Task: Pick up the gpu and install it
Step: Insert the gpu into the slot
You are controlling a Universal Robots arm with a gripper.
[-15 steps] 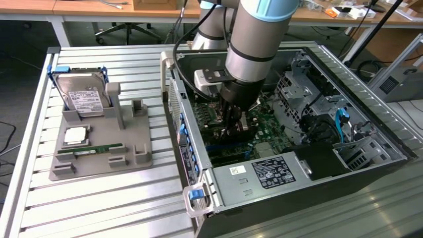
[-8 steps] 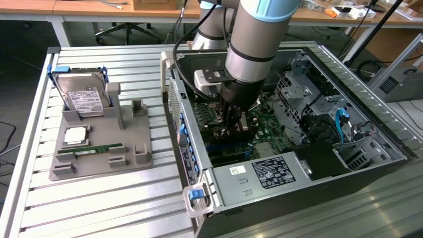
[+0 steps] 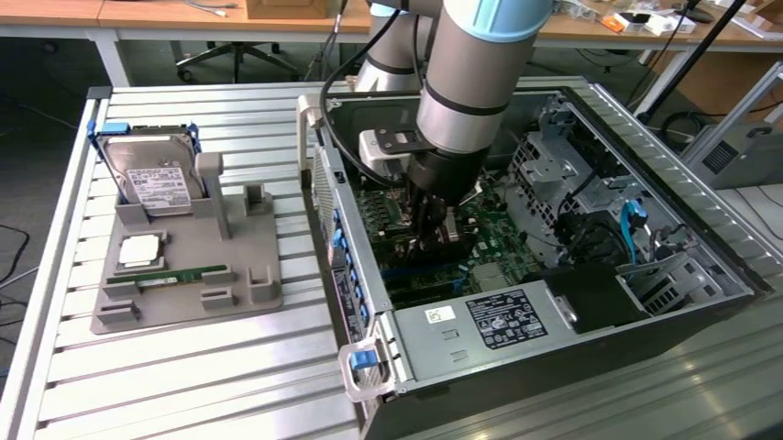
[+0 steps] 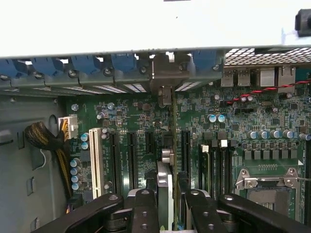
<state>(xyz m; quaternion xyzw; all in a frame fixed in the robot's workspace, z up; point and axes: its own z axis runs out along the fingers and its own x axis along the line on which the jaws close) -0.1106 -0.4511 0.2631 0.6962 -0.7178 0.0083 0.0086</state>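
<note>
1. Our end effector [image 4: 167, 194] is down inside the open computer case [image 3: 685, 229], its black fingers [image 4: 143, 208] clamped on the gpu [image 4: 174, 145], which we see edge-on in the wrist view as a thin upright card running from the fingers toward the rear slot brackets.
2. At the exterior view's left, we see a grey holder tray [image 3: 183, 293] on the slatted metal counter [image 3: 183, 385]; a hard drive [image 3: 157, 179] with a white label stands tilted in its back cradle, and a green RAM stick [image 3: 183, 275] lies flat in a groove near the front.
3. Toward the middle of the exterior view, we see our arm [image 3: 471, 82] reaching down into the case, the end effector [image 3: 435, 234] just above the green motherboard [image 3: 483, 243].
4. In the wrist view, the gpu's lower edge lies along one of the dark expansion slots [image 4: 185, 150], between a white slot [image 4: 95, 155] and the memory slots [image 4: 221, 165]; we cannot tell whether it is fully seated.
5. At the exterior view's right, we see the silver power supply [image 3: 490, 325] with its label, then drive cages [image 3: 575, 165] and a blue cable [image 3: 634, 229].
</note>
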